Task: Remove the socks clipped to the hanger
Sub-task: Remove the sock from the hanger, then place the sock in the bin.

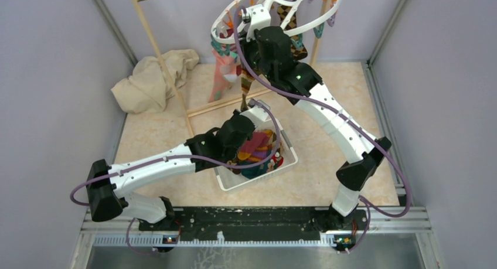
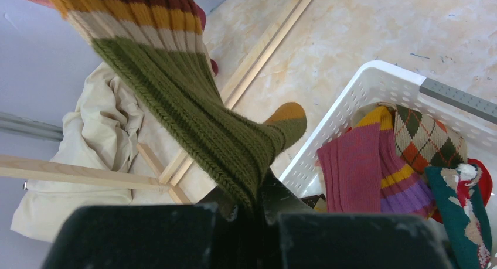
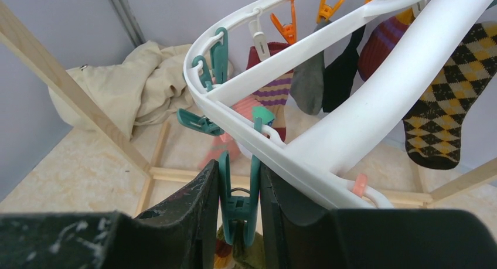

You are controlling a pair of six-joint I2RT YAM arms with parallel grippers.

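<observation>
- The left gripper (image 2: 253,209) is clamping fully shut on the low end of an olive-green ribbed knit sock with an orange toe (image 2: 193,105), at the left side of the white perforated plastic basket (image 2: 384,78).
- The right gripper (image 3: 238,178) is reaching up at the far side of the scene. Its jaws are drawn in and pressing on both handles of a teal plastic peg (image 3: 237,213) dangling from the white plastic oval hanger (image 3: 357,113).
- A scrap of olive knit is showing just beneath that peg, so the sock appears to be hanging from it, though the clip's bite itself is hidden.
- The sock is looking light, soft and stretchy, likely to give before it resists. The thick rib should offer the pads a sure hold low down near the heel, where the left jaws are gripping.
- Its long axis is running steeply down from the far hanger to the near basket. The striped cuff end is up, and the orange toe is kicking right toward the basket.
- A brown-and-yellow argyle sock (image 3: 451,105) and a grey sock (image 3: 307,87) are hanging toes-down from the hanger's far pegs.
- Loose socks (image 2: 357,163) are lying inside the basket.
</observation>
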